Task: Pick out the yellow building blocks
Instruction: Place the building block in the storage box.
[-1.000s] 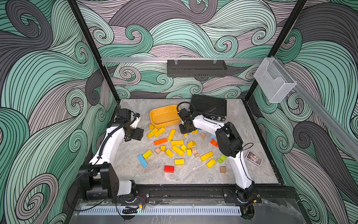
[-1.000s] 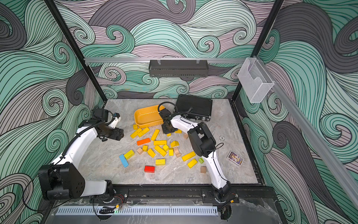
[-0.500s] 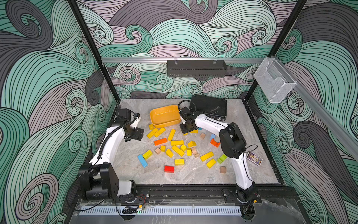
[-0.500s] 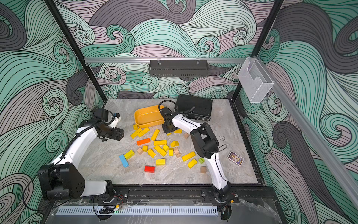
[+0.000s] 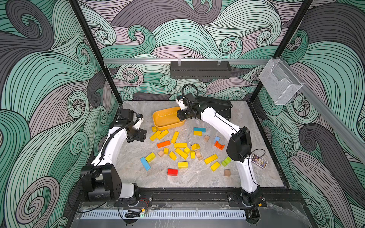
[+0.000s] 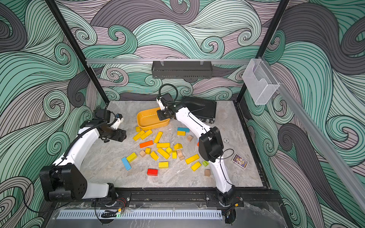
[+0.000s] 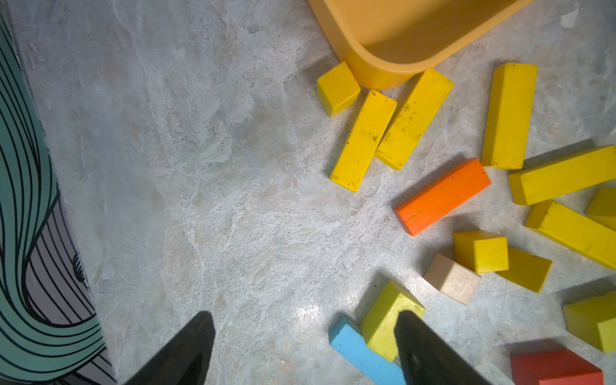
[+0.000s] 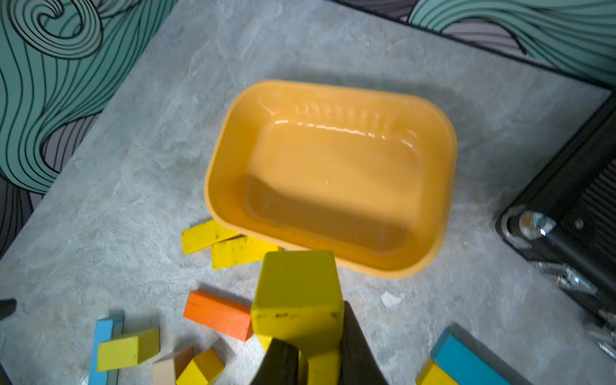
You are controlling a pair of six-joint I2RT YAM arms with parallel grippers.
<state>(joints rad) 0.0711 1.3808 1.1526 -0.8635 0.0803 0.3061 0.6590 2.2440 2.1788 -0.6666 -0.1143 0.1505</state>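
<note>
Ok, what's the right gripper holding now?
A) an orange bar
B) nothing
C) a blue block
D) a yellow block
D: the right wrist view shows the right gripper shut on a yellow block, by the edge of the orange tub.

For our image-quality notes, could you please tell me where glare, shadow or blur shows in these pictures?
Right wrist view: bright glints on the tub's inner wall, a shadow across part of its floor, the held yellow block soft up close. Left wrist view: a glare patch on the table beside dark, blurred fingers. Both top views: even light, soft shadows.
</note>
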